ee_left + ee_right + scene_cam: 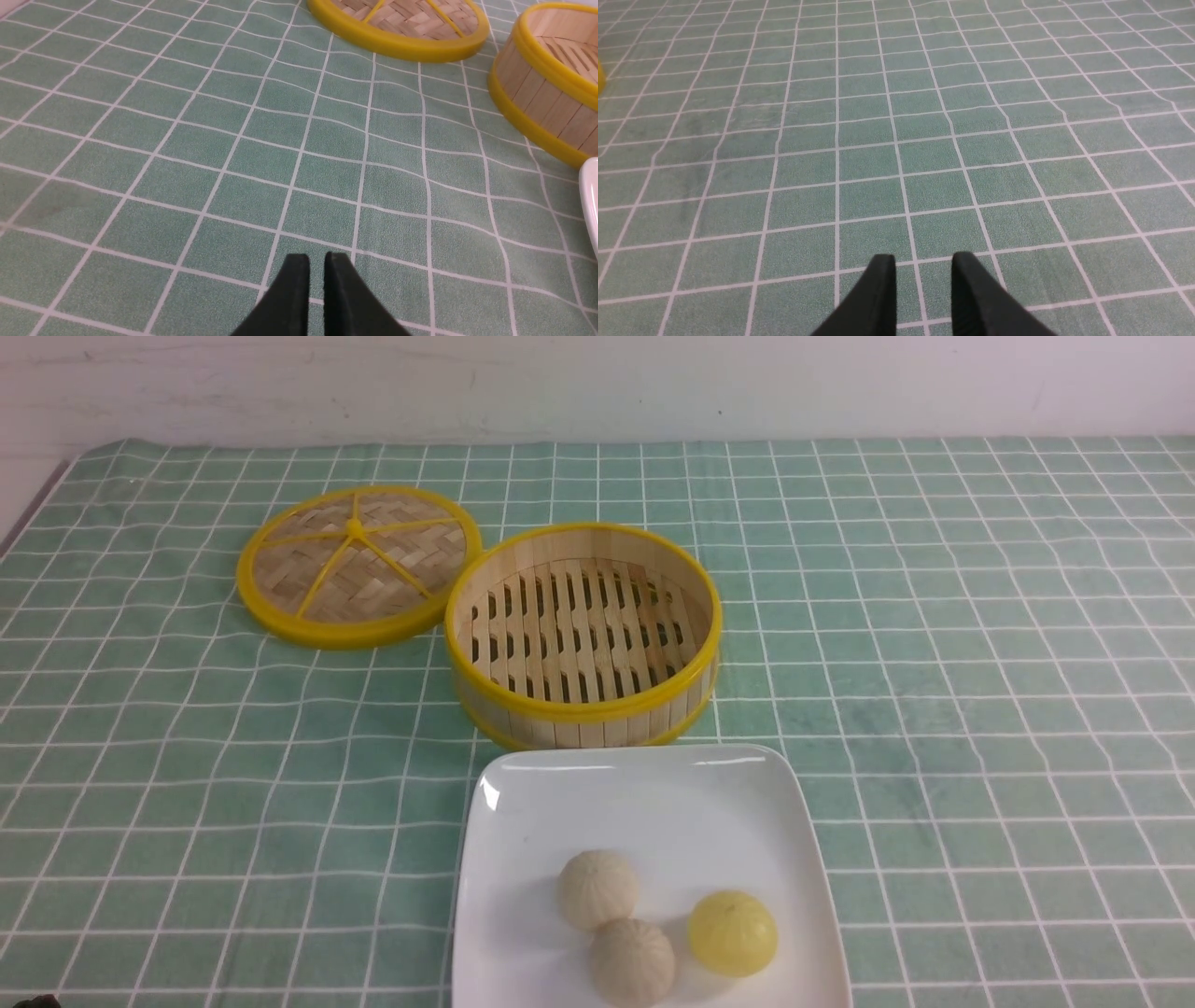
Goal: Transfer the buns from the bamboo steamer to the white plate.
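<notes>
Three buns lie on the white plate (653, 793) near the front edge: two beige ones (597, 889) (631, 961) and a pale yellow one (733, 933). Behind the plate stands the bamboo steamer (579, 714), with only its slatted floor showing inside. Neither gripper shows in the front view. My left gripper (316, 261) hovers over bare cloth with only a thin slit between its black fingers and nothing in them; the steamer (542, 93) and a sliver of the plate (591, 200) are off to one side. My right gripper (923, 261) stands open over bare cloth, holding nothing.
The flat woven lid (358, 565) with its yellow rim lies on the cloth, just left of the steamer; it also appears in the left wrist view (397, 28). A green checked tablecloth (980, 709) covers the table up to a white wall at the back.
</notes>
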Available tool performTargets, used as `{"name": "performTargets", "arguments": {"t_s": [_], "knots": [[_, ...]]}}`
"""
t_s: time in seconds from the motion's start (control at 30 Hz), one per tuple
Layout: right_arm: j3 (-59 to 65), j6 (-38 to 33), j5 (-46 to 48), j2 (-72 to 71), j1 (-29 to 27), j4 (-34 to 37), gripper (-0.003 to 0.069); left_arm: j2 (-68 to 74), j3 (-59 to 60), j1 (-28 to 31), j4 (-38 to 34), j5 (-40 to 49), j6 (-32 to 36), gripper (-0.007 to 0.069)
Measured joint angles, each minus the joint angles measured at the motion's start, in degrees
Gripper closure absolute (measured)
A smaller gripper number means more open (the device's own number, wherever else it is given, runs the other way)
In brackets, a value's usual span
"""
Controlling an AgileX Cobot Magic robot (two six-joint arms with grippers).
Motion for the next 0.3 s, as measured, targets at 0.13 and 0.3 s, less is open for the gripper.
{"name": "performTargets", "arguments": {"t_s": [0.13, 0.3], "knots": [[0.0, 0.0, 0.0, 0.0, 0.0, 0.0, 0.0452, 0.0, 0.0, 0.0, 0.0, 0.0, 0.0, 0.0538], [0.0, 0.0, 0.0, 0.0, 0.0, 0.0, 0.0447, 0.0, 0.0, 0.0, 0.0, 0.0, 0.0, 0.0536]]}}
